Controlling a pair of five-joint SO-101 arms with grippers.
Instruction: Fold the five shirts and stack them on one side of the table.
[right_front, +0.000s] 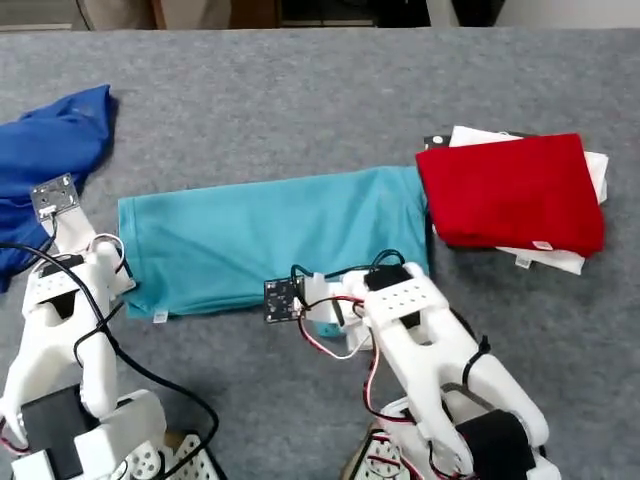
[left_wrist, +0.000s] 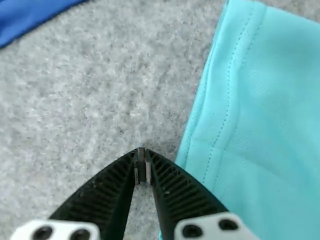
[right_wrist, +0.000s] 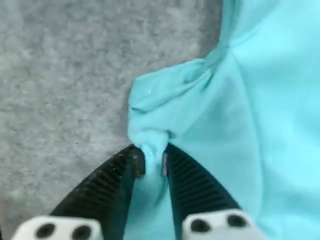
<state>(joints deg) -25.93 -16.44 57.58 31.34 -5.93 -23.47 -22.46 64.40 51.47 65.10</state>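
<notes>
Nearest the lens, two white arms rise from the near edge of the grey worktop (right_front: 300, 90): the left arm (right_front: 65, 320) at the left corner, the right arm (right_front: 430, 340) nearer the middle.

The left pincer (left_wrist: 141, 165) is closed on nothing. Its ribbed black tips meet over bare worktop, just beside the hemmed left end of the teal shirt (right_front: 270, 240) and not touching it.

The right pincer (right_wrist: 151, 162) is clamped on a small bunch of the teal shirt's fabric, gathered into a puckered knot at the shirt's near edge. The cloth wrinkles away from the grip.

The teal shirt lies flat as a long band across the middle of the worktop (folded lengthwise, by the look of its straight edges). Its right end meets the edge of the red shirt (right_front: 510, 190).

The red shirt is folded into a neat rectangle on the right side of the worktop. It rests on a folded white shirt (right_front: 565, 262), whose edges stick out on the stack's near and right sides.

A blue shirt (right_front: 50, 150) lies crumpled and unfolded at the far left, partly past the edge of the high view and well apart from the stack.
</notes>
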